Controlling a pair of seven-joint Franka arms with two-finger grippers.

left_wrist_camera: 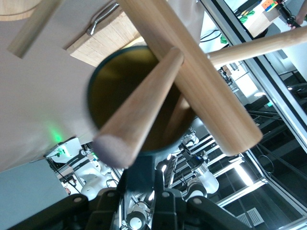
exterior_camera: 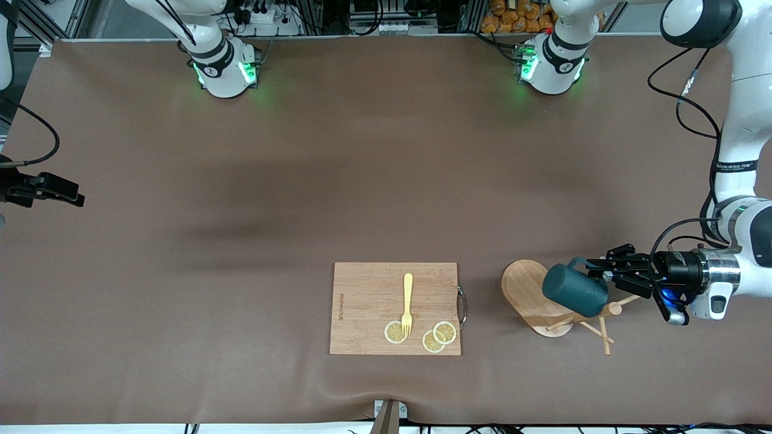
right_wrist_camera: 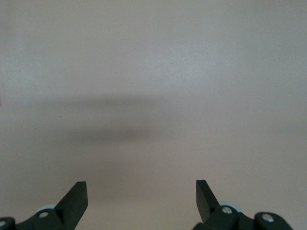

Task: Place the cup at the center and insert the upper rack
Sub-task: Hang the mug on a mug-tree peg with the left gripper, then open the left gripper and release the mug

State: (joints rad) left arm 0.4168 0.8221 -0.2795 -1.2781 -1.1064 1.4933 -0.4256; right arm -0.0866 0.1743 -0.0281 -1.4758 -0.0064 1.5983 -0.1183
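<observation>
Lemon slices (exterior_camera: 433,337), three of them, lie on the cutting board (exterior_camera: 368,313) at its edge closest to the front camera, with a yellow fork (exterior_camera: 408,302) resting its tines on one slice. Board sits on the brown table (exterior_camera: 241,181), toward the right arm's end from the left gripper.

Left gripper (exterior_camera: 597,269) reaches in sideways from the left arm's end of the table, fingers pinched on the handle of the cup (exterior_camera: 574,290). Cup is held tipped on its side, mouth facing back toward the gripper, over the upper rack (exterior_camera: 534,295).

Upper rack stands upright on its oval base, post and pegs pointing up. In the left wrist view one peg (left_wrist_camera: 144,103) pokes into the cup's (left_wrist_camera: 98,86) tan mouth, with the thicker post (left_wrist_camera: 201,81) crossing in front.

Right gripper (right_wrist_camera: 141,199) waits off at the right arm's end, above bare table (right_wrist_camera: 153,72), fingers (right_wrist_camera: 76,196) spread wide, nothing between them.
</observation>
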